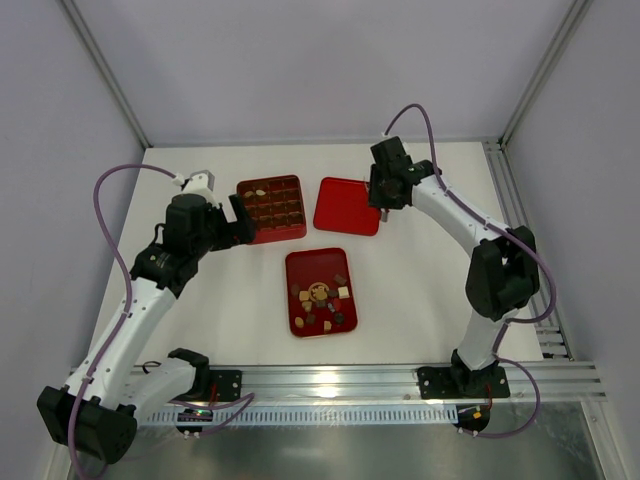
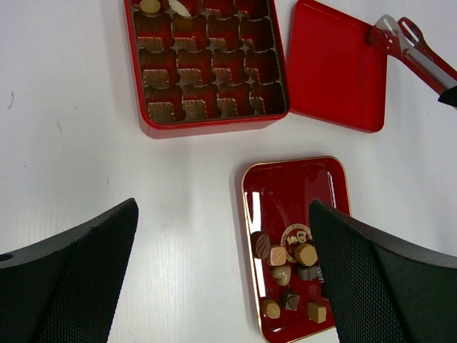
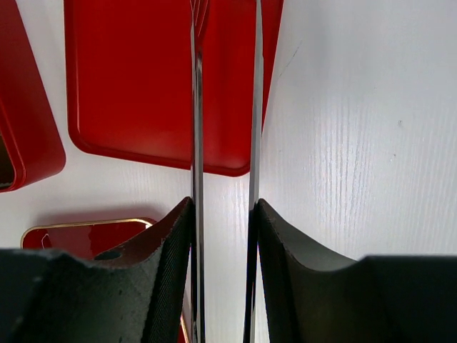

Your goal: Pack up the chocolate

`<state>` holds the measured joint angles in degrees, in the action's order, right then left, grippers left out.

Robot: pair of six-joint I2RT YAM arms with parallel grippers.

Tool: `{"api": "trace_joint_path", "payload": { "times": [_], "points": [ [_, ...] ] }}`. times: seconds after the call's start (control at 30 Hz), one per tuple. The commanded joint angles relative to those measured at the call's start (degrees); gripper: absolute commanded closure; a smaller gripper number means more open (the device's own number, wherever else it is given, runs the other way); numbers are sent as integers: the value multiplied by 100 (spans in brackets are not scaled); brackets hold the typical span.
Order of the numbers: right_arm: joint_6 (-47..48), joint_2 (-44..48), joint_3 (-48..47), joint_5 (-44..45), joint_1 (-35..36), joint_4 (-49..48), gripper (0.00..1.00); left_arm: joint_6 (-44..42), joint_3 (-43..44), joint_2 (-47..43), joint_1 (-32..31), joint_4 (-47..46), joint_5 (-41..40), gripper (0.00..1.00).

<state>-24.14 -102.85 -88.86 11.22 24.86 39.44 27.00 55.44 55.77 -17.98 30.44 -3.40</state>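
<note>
You have roughly nine chocolate (image 2: 277, 255) pieces in one tray (image 2: 285, 186) mid-table (image 1: 420, 290), though a finger hides some, and two more in the box (image 2: 207, 127) near the far edge. The left gripper (image 1: 240, 215) hangs wide open beside the box. The right gripper (image 3: 223, 207) pinches one pair of tongs (image 2: 414, 46) over the lid (image 2: 335, 71).

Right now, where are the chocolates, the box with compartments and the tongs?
chocolates (image 2: 278, 255): left wrist view, on a light square piece in the pile.
box (image 2: 214, 127): left wrist view, on its near outer wall.
tongs (image 2: 414, 48): left wrist view, on its arm, near the tip.
</note>
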Motion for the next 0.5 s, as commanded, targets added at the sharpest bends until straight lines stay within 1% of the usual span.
{"api": "trace_joint_path", "payload": {
  "times": [0.0,0.47],
  "points": [
    [-73,37,-308,11,-25,-50,58,33,-24,-22,31,-222,32,0],
    [-135,-227,-342,-32,-148,-86,58,33,-16,-22,31,-214,23,0]
  ]
}}
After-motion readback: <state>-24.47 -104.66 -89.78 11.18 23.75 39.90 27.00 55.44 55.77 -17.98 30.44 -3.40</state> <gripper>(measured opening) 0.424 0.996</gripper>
